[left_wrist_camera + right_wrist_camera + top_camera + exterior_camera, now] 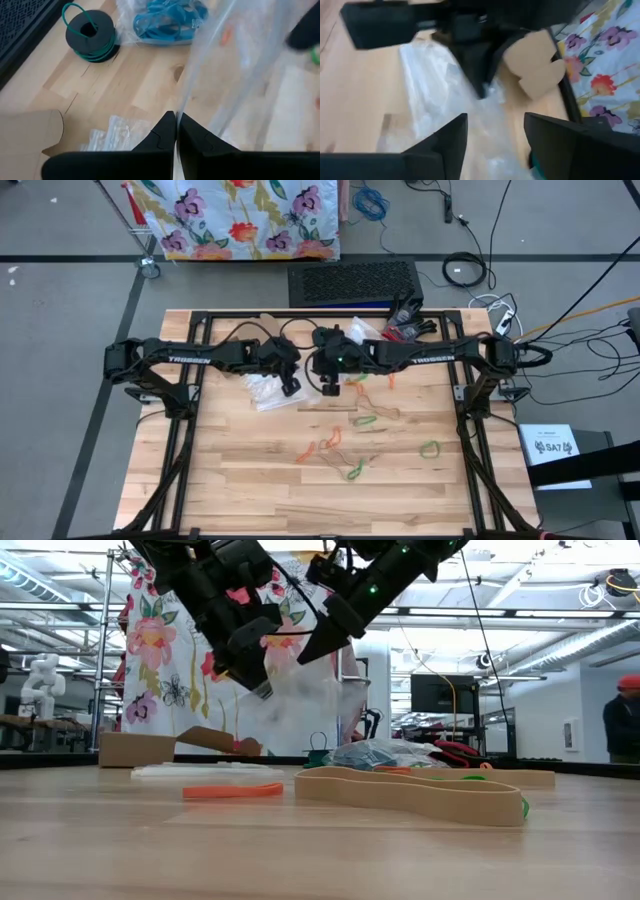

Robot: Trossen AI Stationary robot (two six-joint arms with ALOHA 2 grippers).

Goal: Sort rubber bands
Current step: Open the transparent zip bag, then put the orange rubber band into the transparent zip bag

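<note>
Clear bag [240, 65] is blurred; contents not discernible. Left gripper [176, 131] is pinched tight on the bag's edge, raised above the desk [240, 490] near its far edge. Right gripper [495, 131] hangs just beside it, jaws wide, holding nothing. Rubber bands [345, 442] lie scattered mid-desk, some toward the right edge.
</note>
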